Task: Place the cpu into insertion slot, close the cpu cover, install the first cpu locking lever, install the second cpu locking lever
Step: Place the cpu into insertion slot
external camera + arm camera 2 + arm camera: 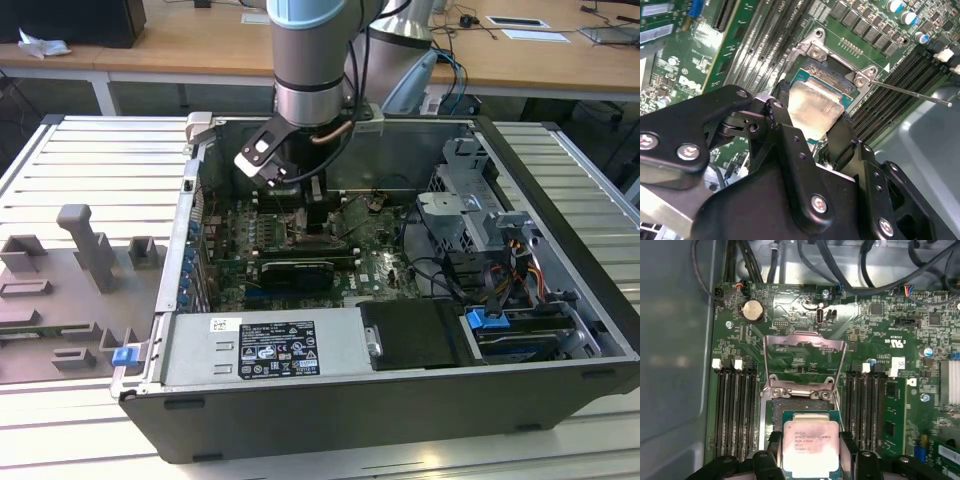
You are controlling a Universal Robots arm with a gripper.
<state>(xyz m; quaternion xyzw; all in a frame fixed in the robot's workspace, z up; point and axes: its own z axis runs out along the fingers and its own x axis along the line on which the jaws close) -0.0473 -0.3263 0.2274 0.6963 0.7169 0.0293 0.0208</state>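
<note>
Exterior view's left: grey fixture tray (70, 270) on the table, well apart from the work. Middle: open PC case (330, 425) lies flat so the motherboard (380, 265) faces up for a top-down approach. Power supply (265, 350) runs along the near wall. The arm reaches into the case, gripper (316, 222) over the board's middle.

In both wrist views the gripper (810, 120) is narrow, clamped on the cpu (810, 447) by two opposite edges, silvery top up. My read: the edge grip keeps the underside contacts untouched.

The cpu is right over the insertion slot (790, 405), roughly square to it. Can't tell if it's seated or just above. The cpu cover (805, 341) stands flipped up at one edge of the slot, so the slot is open. A thin locking lever (912, 93) juts out free, unlatched. Memory slots (735, 410) flank the slot on both sides, near the fingers, so little side room.

Exterior view's right: drive cage (470, 200), apart from the arm.
</note>
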